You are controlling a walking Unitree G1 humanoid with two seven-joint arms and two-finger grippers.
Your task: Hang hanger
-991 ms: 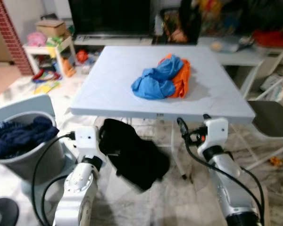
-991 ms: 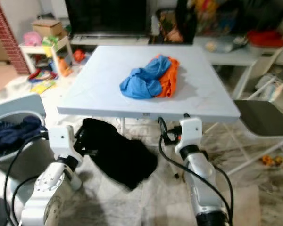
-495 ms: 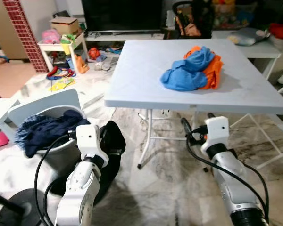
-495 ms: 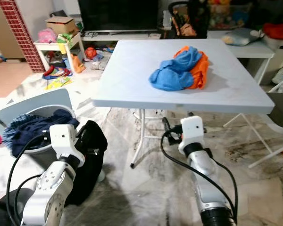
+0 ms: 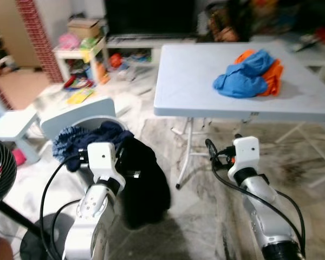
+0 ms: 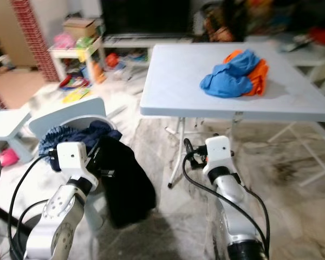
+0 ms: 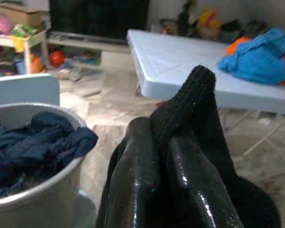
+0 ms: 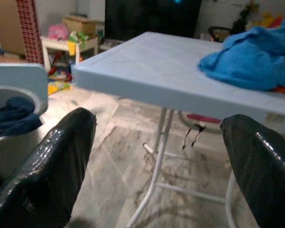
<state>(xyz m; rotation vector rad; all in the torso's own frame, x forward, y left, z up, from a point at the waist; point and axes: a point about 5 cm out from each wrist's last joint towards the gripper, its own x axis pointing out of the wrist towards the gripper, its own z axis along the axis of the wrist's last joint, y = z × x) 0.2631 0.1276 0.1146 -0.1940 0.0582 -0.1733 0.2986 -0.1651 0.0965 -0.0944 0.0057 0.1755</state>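
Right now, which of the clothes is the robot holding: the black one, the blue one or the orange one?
The black garment. It hangs pinched in the left gripper, beside the laundry basket. The blue garment and the orange garment lie bunched together on the table, untouched.

We see a home living room: television [image 5: 149, 16], toy-strewn low shelf [image 5: 78, 51], folding table [image 5: 206, 86], laundry basket [image 6: 65, 130], marble floor [image 5: 206, 206].

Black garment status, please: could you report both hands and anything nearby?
Left hand shut on black garment. Right hand open, empty. Laundry basket beside garment; table ahead.
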